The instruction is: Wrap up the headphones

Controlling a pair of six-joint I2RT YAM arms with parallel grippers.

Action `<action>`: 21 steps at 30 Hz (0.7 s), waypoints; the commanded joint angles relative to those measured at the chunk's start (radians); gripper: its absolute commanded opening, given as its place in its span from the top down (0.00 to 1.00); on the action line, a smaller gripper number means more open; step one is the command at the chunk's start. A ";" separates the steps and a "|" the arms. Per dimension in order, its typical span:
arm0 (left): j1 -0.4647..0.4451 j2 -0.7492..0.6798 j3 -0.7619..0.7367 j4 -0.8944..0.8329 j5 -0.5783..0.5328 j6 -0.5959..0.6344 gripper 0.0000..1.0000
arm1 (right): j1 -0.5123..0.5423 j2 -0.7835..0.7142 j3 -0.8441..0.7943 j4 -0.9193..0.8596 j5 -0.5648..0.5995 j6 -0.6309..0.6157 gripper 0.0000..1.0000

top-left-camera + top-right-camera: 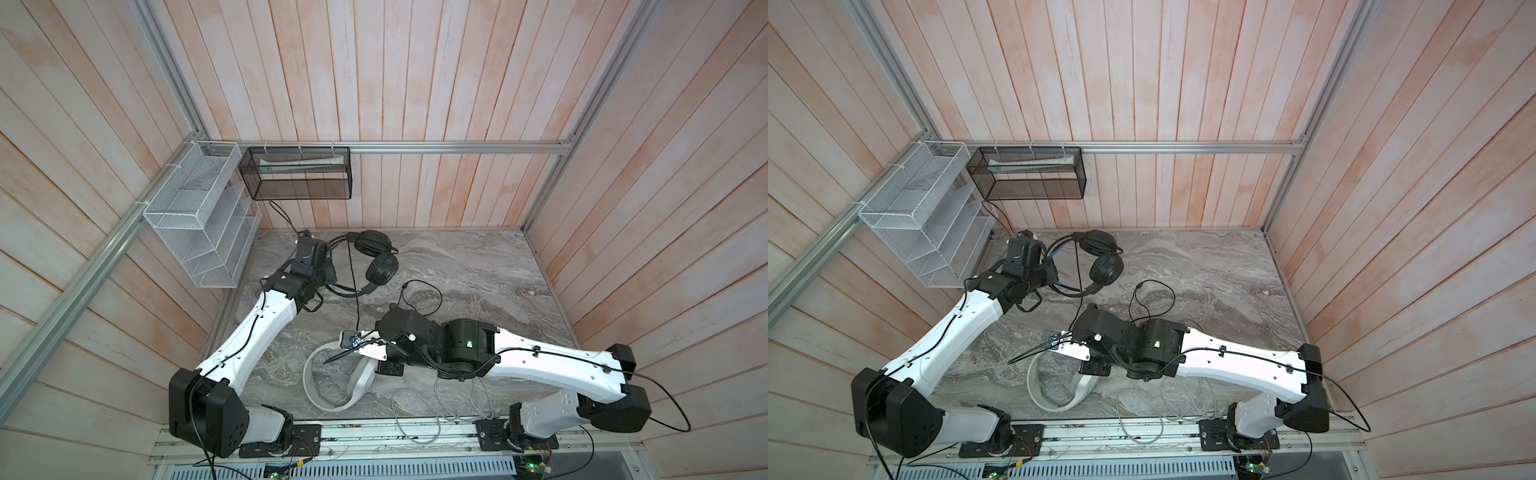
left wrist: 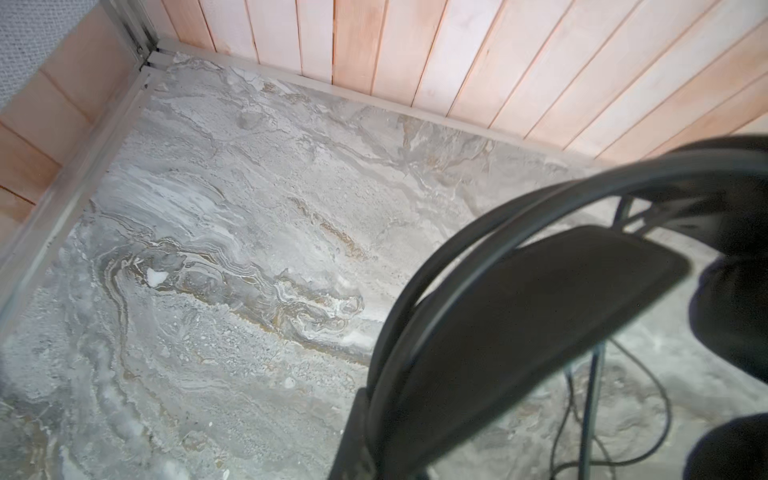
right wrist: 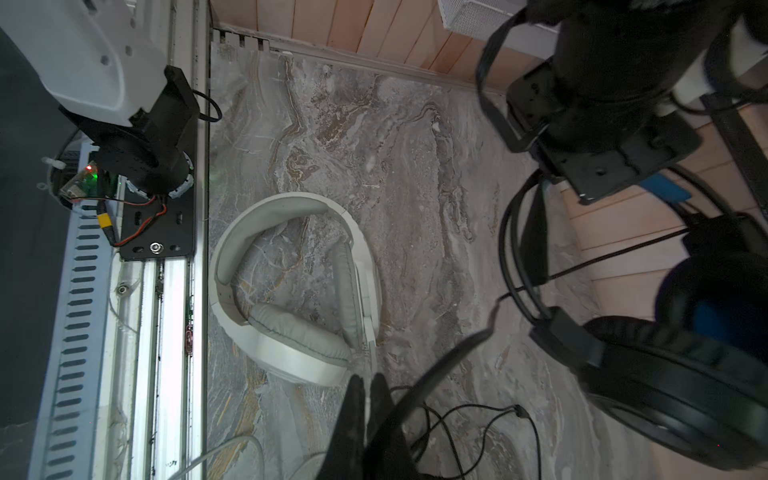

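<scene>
Two headsets: left gripper [image 1: 327, 261] clamps black headset [image 1: 380, 266] by its headband; right gripper [image 3: 368, 395] fingers pressed together near white-grey headset [image 3: 291, 345], contents unclear.

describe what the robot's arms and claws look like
The left arm and right arm have white moulded shells, chunky black joint housings and thin black cables clipped along them. A small green light glows on the right arm's wrist joint. The right claw has black tapering fingers.
</scene>
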 commanded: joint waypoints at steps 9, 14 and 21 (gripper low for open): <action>-0.203 -0.239 -0.219 0.167 -0.312 0.295 1.00 | -0.078 -0.085 0.049 -0.087 0.161 -0.026 1.00; -0.243 -0.328 -0.308 0.176 -0.354 0.354 1.00 | -0.083 -0.088 0.068 -0.072 0.168 -0.036 1.00; -0.245 -0.393 -0.346 0.173 -0.394 0.334 1.00 | -0.083 -0.083 0.068 -0.103 0.101 -0.035 1.00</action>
